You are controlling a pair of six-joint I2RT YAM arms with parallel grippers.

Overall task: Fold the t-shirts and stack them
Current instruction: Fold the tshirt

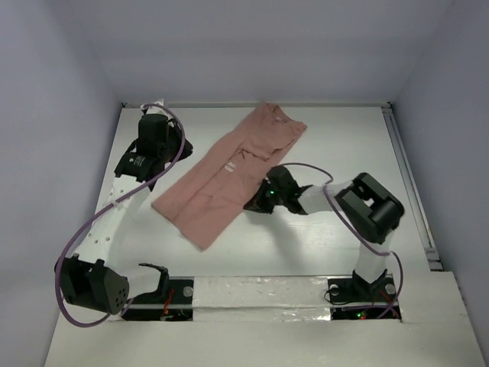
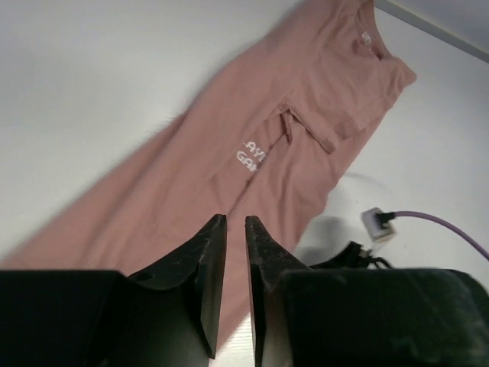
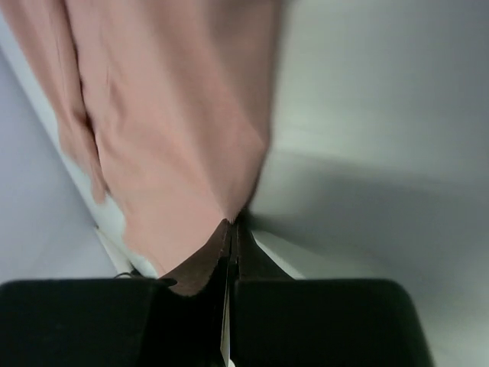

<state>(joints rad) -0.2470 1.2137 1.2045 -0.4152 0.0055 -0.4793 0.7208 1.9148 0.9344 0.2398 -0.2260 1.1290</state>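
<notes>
The dusty-pink t-shirt (image 1: 229,172) lies folded lengthwise into a long strip, running diagonally from the back centre to the front left. Its white lettering (image 1: 229,166) faces up. It also shows in the left wrist view (image 2: 252,145) and the right wrist view (image 3: 183,130). My right gripper (image 1: 252,205) is low at the strip's right edge and shut on a fold of that edge (image 3: 231,222). My left gripper (image 1: 182,149) hovers left of the shirt. Its fingers (image 2: 235,229) stand a narrow slit apart with nothing between them.
White enclosure walls stand on the left, back and right. A metal rail (image 1: 409,183) runs along the table's right side. A purple cable (image 1: 99,222) loops along the left arm, and another (image 2: 435,225) leads to the right arm's wrist. A taped strip (image 1: 260,294) lies between the bases.
</notes>
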